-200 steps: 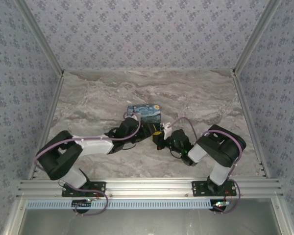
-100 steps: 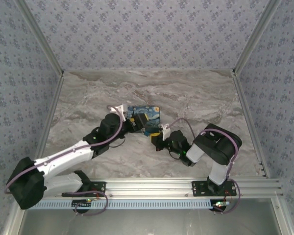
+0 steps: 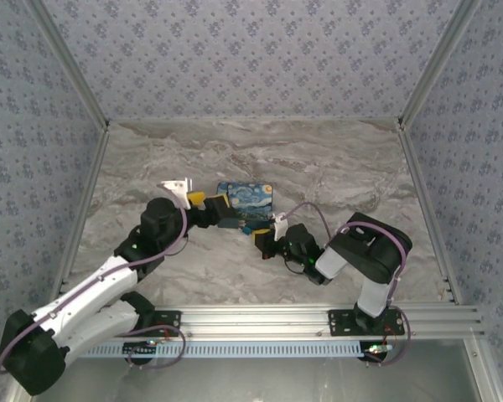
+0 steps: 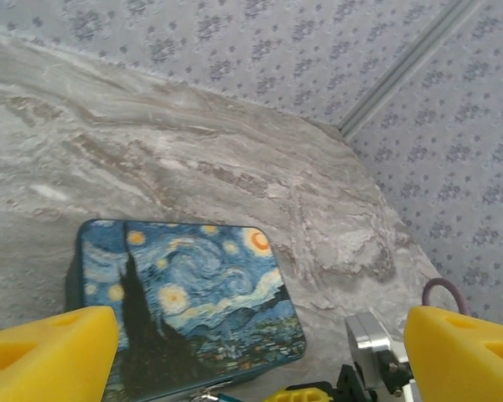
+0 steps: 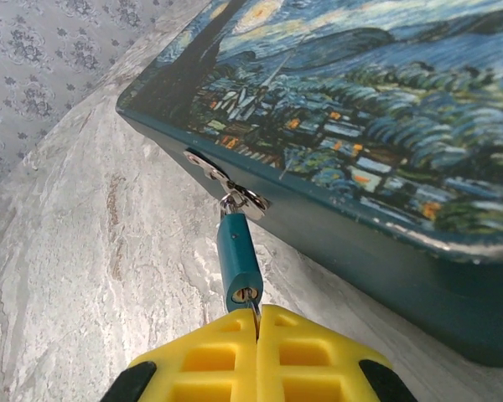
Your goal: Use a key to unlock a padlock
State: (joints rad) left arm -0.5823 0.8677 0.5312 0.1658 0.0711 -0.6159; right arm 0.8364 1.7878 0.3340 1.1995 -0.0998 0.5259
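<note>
- At the box's (image 5: 419, 117) near side wall, the padlock (image 5: 237, 266) hangs from a silvery hasp (image 5: 228, 182). Its long axis runs from the hasp straight toward the right gripper (image 5: 257, 325), keyhole end facing the fingers.
- The right fingers are pressed together on a thin metal sliver, apparently the key (image 5: 252, 308), which meets the keyhole; its depth I cannot tell.
- The right arm is much the nearer; a twist about that axis looks next.
- The left gripper (image 4: 256, 356) hovers by the box's left end, fingers wide apart, empty.
- The box lies flat on a grey marbled table (image 3: 344, 172), with floral-papered walls (image 3: 251, 59) behind.
</note>
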